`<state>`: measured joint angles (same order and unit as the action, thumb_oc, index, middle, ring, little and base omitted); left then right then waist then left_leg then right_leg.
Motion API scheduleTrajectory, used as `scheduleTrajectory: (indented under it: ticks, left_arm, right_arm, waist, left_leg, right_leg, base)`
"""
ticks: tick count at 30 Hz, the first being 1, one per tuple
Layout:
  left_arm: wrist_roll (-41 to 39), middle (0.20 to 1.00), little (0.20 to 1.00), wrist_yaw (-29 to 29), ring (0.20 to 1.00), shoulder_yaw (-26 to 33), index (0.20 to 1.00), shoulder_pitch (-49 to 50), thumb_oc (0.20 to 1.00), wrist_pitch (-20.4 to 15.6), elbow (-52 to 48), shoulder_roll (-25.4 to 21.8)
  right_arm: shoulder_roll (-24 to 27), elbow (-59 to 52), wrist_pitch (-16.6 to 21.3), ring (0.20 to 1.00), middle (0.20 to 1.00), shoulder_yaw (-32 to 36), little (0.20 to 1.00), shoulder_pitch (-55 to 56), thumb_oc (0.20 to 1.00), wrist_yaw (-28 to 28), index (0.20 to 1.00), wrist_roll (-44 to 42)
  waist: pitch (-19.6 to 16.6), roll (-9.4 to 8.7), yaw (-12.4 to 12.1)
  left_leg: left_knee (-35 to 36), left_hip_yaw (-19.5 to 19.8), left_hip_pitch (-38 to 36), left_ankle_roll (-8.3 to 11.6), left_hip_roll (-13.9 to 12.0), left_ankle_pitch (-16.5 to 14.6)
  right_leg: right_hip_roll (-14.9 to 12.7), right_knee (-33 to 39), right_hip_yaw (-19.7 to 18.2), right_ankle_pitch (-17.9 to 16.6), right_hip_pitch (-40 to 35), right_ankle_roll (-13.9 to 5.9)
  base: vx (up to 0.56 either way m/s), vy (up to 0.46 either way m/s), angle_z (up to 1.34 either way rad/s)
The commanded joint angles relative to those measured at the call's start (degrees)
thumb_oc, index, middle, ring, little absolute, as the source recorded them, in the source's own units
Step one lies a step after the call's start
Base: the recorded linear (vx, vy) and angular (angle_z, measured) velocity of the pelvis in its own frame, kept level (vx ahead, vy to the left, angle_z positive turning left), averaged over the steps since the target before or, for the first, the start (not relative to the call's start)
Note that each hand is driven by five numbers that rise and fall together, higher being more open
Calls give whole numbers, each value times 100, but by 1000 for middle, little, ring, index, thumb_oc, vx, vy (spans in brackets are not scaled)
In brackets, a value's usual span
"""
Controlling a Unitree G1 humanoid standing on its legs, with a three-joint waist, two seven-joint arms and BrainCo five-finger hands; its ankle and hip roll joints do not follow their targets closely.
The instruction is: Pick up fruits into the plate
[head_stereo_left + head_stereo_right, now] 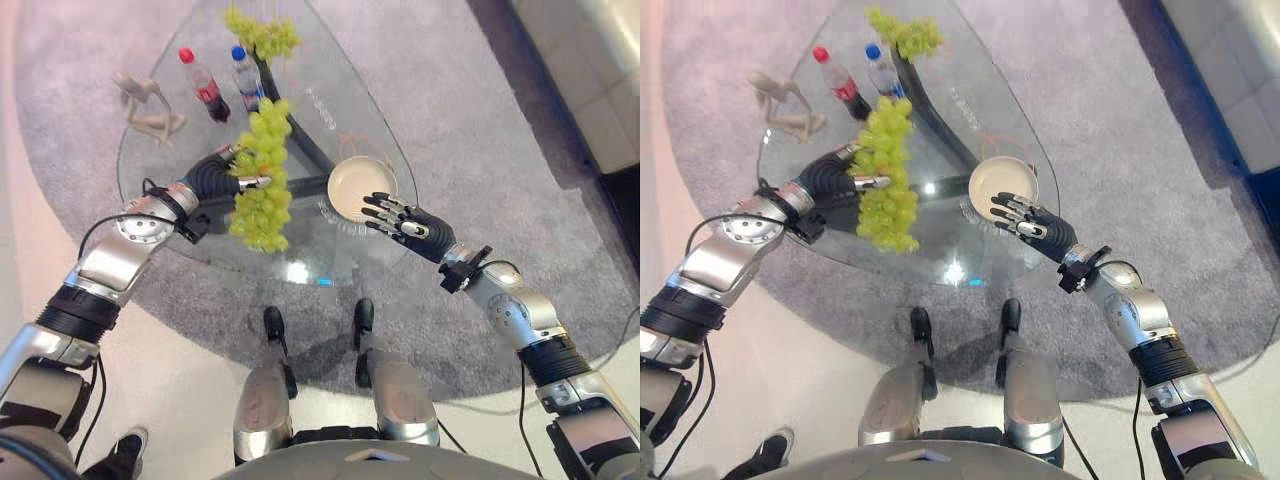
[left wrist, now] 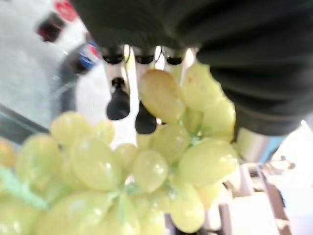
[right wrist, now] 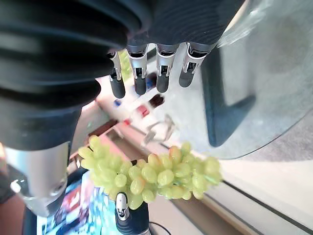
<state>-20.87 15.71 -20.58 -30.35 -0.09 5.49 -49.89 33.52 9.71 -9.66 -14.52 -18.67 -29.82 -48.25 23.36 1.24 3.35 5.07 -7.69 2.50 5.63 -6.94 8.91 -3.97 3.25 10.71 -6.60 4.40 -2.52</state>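
Left hand [image 1: 222,172] fingers curled on a long green grape bunch [image 1: 262,180], lifted above the glass desk [image 1: 340,100]; right hand [image 1: 405,220] fingers relaxed, beside the round cream plate [image 1: 352,183].

We can read no text or number anywhere; the labels on the two bottles [image 1: 225,84] stay illegible.

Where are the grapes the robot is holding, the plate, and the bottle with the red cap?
held grapes [image 1: 262,180], left eye view, middle of the bunch
plate [image 1: 352,188], left eye view, bare inside
red-capped bottle [image 1: 206,92], left eye view, its body
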Motion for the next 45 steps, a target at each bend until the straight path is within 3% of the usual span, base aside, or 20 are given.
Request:
scheduleTrajectory:
  ticks: [1,9,17,32,45]
  left_arm:
    - [-435,200,200,286,200,-57,200,239,200,-177,-240,190]
    - [-695,200,200,688,200,-439,200,378,200,-71,-959,400]
    - [-1030,200,200,609,200,-842,200,305,200,100,-1366,673]
    - [-1117,200,200,356,200,-1060,200,400,200,177,-1718,981]
    - [-1158,200,200,133,200,-879,200,519,200,279,-1702,1104]
  right_arm:
    - [7,-253,-87,1000,1000,-423,1000,240,1000,-209,1000,-240]
    - [-191,-395,-357,1000,1000,-880,1000,441,1000,-418,1000,-660]
    - [-387,-493,-547,1000,1000,-1283,1000,530,1000,-397,1000,-1028]
    - [-625,-776,-533,1000,1000,-1621,1000,773,1000,-524,1000,-1297]
    - [-833,-1103,-576,1000,1000,-1740,1000,982,1000,-859,1000,-1431]
  waist:
    - [-1143,-100,-55]
    - [-1575,-64,-182]
    - [-1809,-49,-215]
    - [-1898,-39,-186]
    - [-1870,-51,-179]
  left_leg:
    - [-81,-67,-106,-21,311,-249]
    - [-13,-25,-505,-77,365,-353]
    - [-7,6,-767,-109,392,-491]
    - [-7,-16,-992,-153,406,-612]
    - [-7,-13,-1071,-200,445,-672]
  right_leg:
    - [-180,-78,61,162,-284,-311]
    - [-230,104,256,165,-764,-345]
    - [-236,175,324,205,-1027,-382]
    - [-231,175,311,245,-1211,-415]
    - [-244,175,276,248,-1259,-447]
  base:
    - [127,74,9]
    - [107,56,6]
    - [57,29,6]
    - [25,6,0]
    - [0,0,0]
